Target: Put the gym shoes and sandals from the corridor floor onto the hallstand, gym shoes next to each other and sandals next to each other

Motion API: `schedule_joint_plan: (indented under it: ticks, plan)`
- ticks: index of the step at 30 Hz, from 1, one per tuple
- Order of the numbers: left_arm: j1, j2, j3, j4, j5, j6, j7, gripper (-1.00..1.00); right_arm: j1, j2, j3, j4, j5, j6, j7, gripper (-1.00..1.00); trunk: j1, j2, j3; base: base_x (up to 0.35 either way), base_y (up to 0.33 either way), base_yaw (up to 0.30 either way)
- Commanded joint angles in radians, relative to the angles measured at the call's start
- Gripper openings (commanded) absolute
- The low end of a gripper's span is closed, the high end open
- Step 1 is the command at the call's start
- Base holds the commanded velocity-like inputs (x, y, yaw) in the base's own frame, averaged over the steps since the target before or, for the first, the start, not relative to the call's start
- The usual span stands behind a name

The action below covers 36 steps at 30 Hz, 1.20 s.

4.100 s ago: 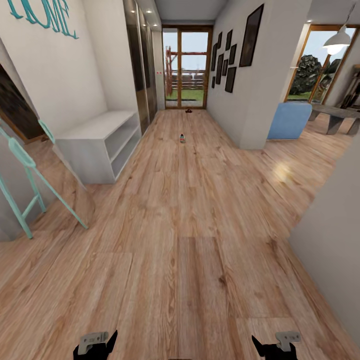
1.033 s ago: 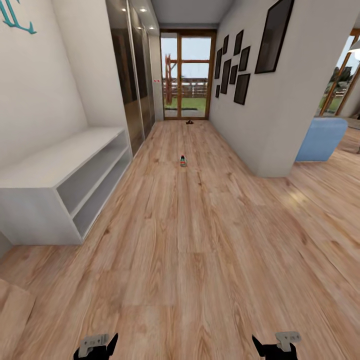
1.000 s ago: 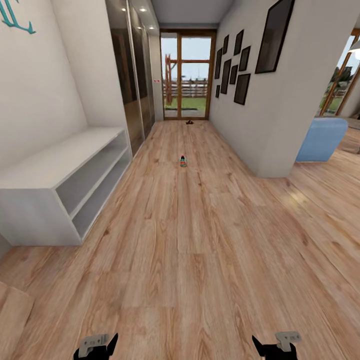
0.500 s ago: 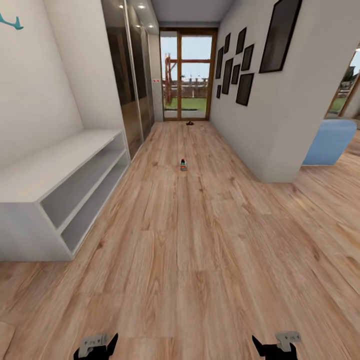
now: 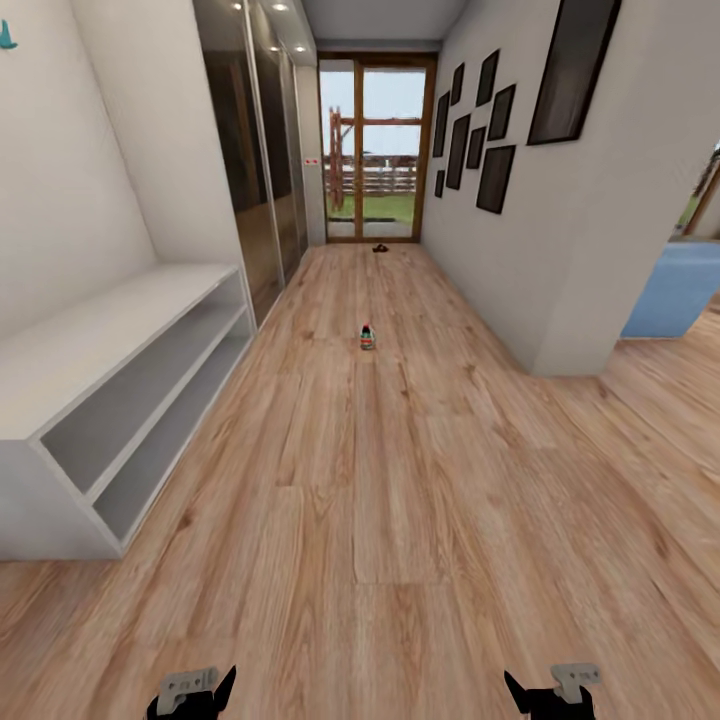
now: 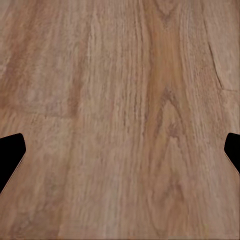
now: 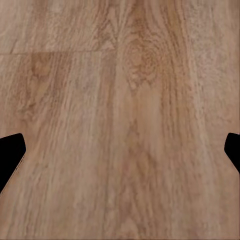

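A gym shoe (image 5: 367, 337) stands far ahead on the corridor floor (image 5: 400, 520), small, with red and green on it. A small dark shape (image 5: 380, 247) lies by the glass door and may be the sandals; it is too small to tell. The hallstand is the low pale bench along the left wall. My left gripper (image 5: 190, 690) and right gripper (image 5: 550, 690) sit at the lower edge of the head view, far from the shoe. In the wrist views the left gripper (image 6: 120, 155) and the right gripper (image 7: 120, 155) are open over bare planks, holding nothing.
A low pale grey bench (image 5: 90, 350) with two open shelves stands along the left wall, with no wall shelves above it. Mirrored wardrobe doors (image 5: 250, 170) follow it. A wall corner (image 5: 575, 330) juts in on the right, with a blue seat (image 5: 680, 290) behind.
The whole view has moved forward along the corridor. The bench has slid nearer and to the left, and the shoe looks slightly closer. Both grippers keep their pose.
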Motion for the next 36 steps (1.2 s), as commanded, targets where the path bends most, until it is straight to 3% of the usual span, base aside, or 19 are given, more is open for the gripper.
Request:
schedule_joint_plan:
  ticks: [1, 36]
  plan:
    - [-0.001, -0.001, 0.008, 0.001, -0.011, -0.005, -0.006, 1.0, -0.001, 0.0, 0.007, 0.001, -0.011, -0.002, 0.005, 1.0, 0.0, 0.0, -0.001, 0.34, 0.0, 0.0]
    - [-0.001, -0.001, 0.009, 0.001, -0.011, -0.005, -0.006, 1.0, -0.001, 0.0, 0.007, 0.001, -0.011, -0.002, 0.005, 1.0, 0.0, 0.0, -0.001, 0.34, 0.0, 0.0]
